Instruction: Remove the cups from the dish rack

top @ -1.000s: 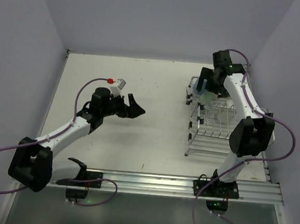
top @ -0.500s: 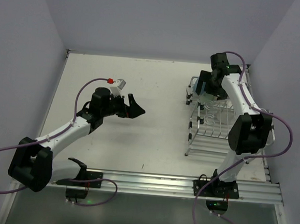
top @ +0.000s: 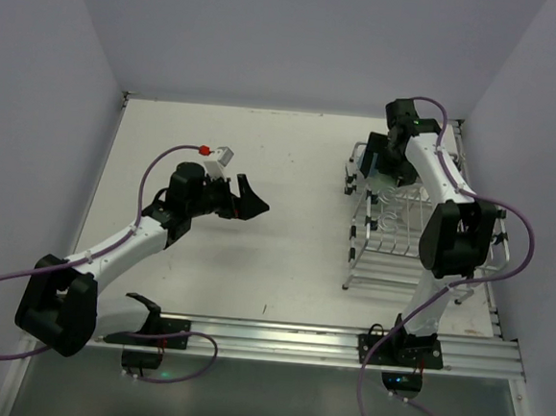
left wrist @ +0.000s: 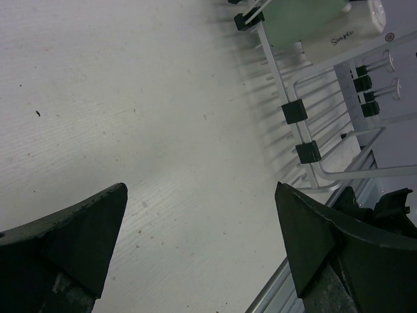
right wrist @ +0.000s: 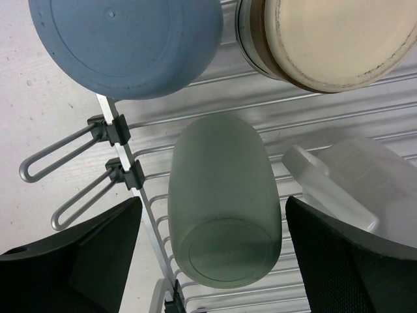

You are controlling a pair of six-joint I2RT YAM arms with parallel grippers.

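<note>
Both gape: my left claw (left wrist: 201, 189) over the tabletop (left wrist: 130, 98), my right claw (right wrist: 214, 212) astride the pale green cup (right wrist: 221, 189), lying in the dish rack (right wrist: 339, 111) at five o'clock of the blue cup (right wrist: 124, 39). I'd descend squarely, pinch mid-body, lift straight.

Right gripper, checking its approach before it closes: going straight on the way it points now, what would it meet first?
Most likely the pale green cup, centred between the open fingers of the right gripper, base towards the camera, on the dish rack. Nothing shows in between, though depth is unclear.
</note>
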